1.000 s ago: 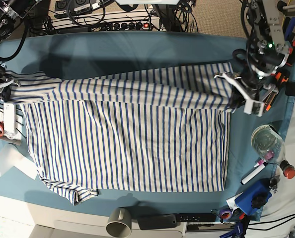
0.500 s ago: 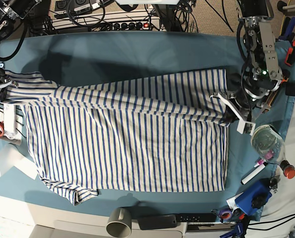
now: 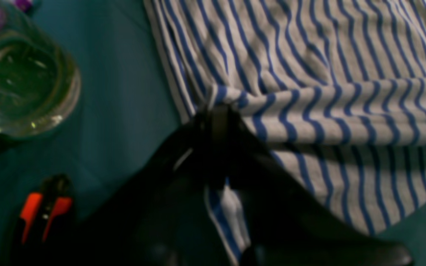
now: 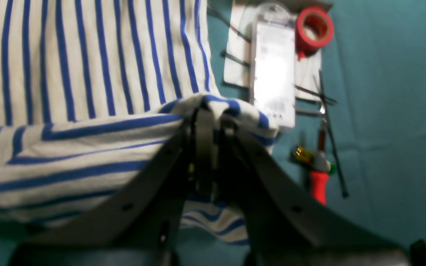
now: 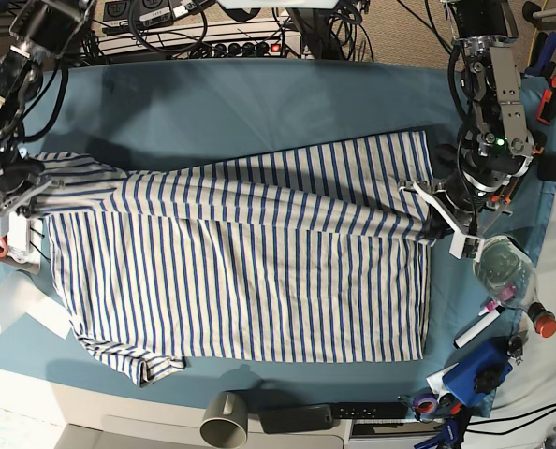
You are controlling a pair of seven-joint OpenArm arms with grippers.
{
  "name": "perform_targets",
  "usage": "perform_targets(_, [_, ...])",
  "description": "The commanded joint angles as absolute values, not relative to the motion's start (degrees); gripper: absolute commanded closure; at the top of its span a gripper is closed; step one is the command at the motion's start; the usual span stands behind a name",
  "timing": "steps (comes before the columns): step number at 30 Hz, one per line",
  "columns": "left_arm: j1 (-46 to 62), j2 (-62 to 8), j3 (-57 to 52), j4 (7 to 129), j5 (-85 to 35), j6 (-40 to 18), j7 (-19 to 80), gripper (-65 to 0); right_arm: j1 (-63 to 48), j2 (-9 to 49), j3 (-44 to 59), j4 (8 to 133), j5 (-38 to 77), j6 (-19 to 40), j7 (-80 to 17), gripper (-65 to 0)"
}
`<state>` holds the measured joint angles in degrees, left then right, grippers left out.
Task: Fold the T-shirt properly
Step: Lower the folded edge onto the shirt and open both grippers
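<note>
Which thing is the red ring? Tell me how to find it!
Find the big striped T-shirt on the teal cloth. Beyond its edge lies a clear plastic packet, and the roll of red tape sits beside its end. It is the only round red ring there.

The right claw [image 4: 213,122] sits at the centre, its dark jaws pinched together on a bunched fold of the T-shirt [image 4: 87,74], whose white cloth with blue stripes spreads from 9 to 12 o'clock. At 1 o'clock a clear plastic package [image 4: 274,70] lies on the teal desk [image 4: 390,111] with a roll of red tape [image 4: 314,31] touching its upper right corner. At 3 o'clock, just beside the claw, lies a red-handled tool [image 4: 320,173].
</note>
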<state>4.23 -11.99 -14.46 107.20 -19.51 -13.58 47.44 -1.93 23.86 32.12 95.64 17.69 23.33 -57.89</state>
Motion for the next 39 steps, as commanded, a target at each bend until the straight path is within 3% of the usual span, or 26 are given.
perform_targets(1, [3.2, -12.6, -14.3, 108.1, -19.7, -13.6, 45.9, 0.0, -0.2, 25.4, 32.5, 94.9, 17.5, 22.9, -56.3, 0.0])
perform_targets(9, [-0.8, -12.5, -8.5, 105.6, -15.9, -15.3, 45.8, 0.0, 6.9, 25.4, 32.5, 83.8, 18.6, 22.9, -56.8, 0.0])
perform_targets(19, [-8.5, -12.5, -7.3, 94.3, -14.7, -13.2, 45.8, 0.0, 9.4, 25.4, 32.5, 83.5, 18.4, 23.1, -55.9, 0.0])
perform_targets(39, [-9.7, -12.4, -7.2, 90.8, -14.7, -13.1, 45.8, 0.0, 11.9, 25.4, 29.4, 78.7, 17.3, 23.1, -55.6, 0.0])
